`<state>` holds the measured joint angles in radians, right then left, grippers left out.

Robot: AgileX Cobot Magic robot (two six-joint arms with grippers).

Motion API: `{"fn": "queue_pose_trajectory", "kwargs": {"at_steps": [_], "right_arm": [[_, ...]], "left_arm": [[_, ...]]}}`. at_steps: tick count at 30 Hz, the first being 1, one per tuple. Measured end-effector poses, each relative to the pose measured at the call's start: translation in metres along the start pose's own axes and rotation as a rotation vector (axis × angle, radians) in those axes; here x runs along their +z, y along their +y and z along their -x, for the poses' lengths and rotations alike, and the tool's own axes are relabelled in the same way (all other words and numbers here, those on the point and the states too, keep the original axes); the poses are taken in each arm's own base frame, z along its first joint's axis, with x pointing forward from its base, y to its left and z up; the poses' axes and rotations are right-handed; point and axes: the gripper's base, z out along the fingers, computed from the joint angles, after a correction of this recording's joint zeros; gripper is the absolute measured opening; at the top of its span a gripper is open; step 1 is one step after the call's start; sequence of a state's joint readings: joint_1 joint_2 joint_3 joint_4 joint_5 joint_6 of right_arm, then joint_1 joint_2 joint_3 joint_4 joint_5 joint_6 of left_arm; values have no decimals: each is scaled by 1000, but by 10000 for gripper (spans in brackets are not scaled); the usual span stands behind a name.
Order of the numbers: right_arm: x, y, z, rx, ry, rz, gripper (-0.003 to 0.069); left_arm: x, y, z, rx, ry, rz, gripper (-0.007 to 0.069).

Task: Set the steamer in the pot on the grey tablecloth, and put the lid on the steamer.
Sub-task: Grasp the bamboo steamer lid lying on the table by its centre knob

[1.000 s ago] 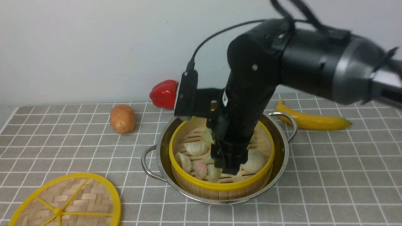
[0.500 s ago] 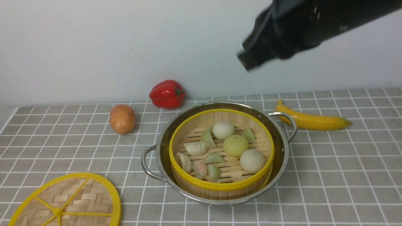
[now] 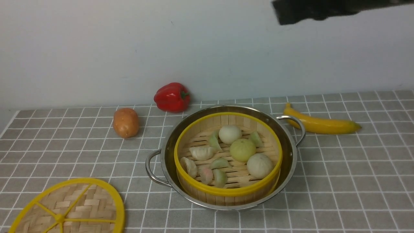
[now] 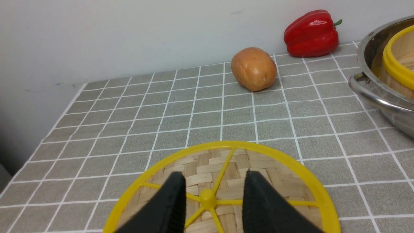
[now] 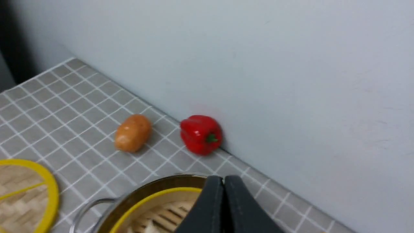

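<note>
1. The lid (image 3: 68,207) lies flat on the grey tablecloth (image 3: 339,161) at the near left, well apart from the pot (image 3: 168,155); it is judged light, thin and fairly stiff, though the weave may flex under pressure; the rim sits flush on the cloth, so the central knob (image 4: 207,196) is the better place to take hold.
2. The left tool (image 4: 214,176) has its fingers spread, one on each side of the knob; it grips nothing; it does not touch the lid.
3. The steamer (image 3: 228,191) sits inside the pot at mid-cloth with its yellow rim level; it holds buns and dumplings (image 3: 242,149); the lid is not yet on it.
4. The right tool (image 5: 223,178) has its fingers pressed together and is empty; it sits high over the pot.
5. The potato (image 3: 125,122), red pepper (image 3: 171,96) and banana (image 3: 320,124) lie farthest back.
6. Change: one second earlier the right tool stood inside the steamer; the right arm (image 3: 310,11) is now raised to the upper right; the steamer, pot and lid have not moved.
</note>
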<state>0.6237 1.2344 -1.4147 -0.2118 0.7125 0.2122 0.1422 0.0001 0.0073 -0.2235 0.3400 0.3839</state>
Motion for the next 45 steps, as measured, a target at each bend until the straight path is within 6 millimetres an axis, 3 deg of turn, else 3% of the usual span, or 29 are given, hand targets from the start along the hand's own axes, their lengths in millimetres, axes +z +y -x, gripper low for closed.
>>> {"fn": "queue_pose_trajectory", "kwargs": {"at_steps": [1,4,5,8,9,11,13,14,15,18,19,21,26,31,45], "right_arm": [[-13,-20,-10,23,-76,-54,18],[-45,-54,-41,88,-211,-175,26],[-63,-66,-60,135,-259,-242,29],[-98,-76,-105,253,-366,-349,37],[-117,-72,-124,290,-421,-384,40],[-134,-64,-150,293,-459,-413,44],[-144,-57,-176,274,-482,-434,49],[-145,-52,-202,257,-474,-445,55],[-147,-51,-205,250,-484,-447,56],[-143,-43,-256,252,-458,-455,70],[-142,-43,-259,254,-450,-456,71],[-134,-43,-283,283,-374,-459,81],[-120,-44,-317,299,-191,-469,101],[-114,-44,-331,305,-152,-469,119],[-113,-44,-329,344,-195,-455,155]], "left_arm": [[0,0,0,0,0,0,243],[0,0,0,0,0,0,243],[0,0,0,0,0,0,243],[0,0,0,0,0,0,243],[0,0,0,0,0,0,243],[0,0,0,0,0,0,243],[0,0,0,0,0,0,243],[0,0,0,0,0,0,243],[0,0,0,0,0,0,243],[0,0,0,0,0,0,243],[0,0,0,0,0,0,243],[0,0,0,0,0,0,243],[0,0,0,0,-2,0,243],[0,0,0,0,-1,0,243],[0,0,0,0,-1,0,243]]}}
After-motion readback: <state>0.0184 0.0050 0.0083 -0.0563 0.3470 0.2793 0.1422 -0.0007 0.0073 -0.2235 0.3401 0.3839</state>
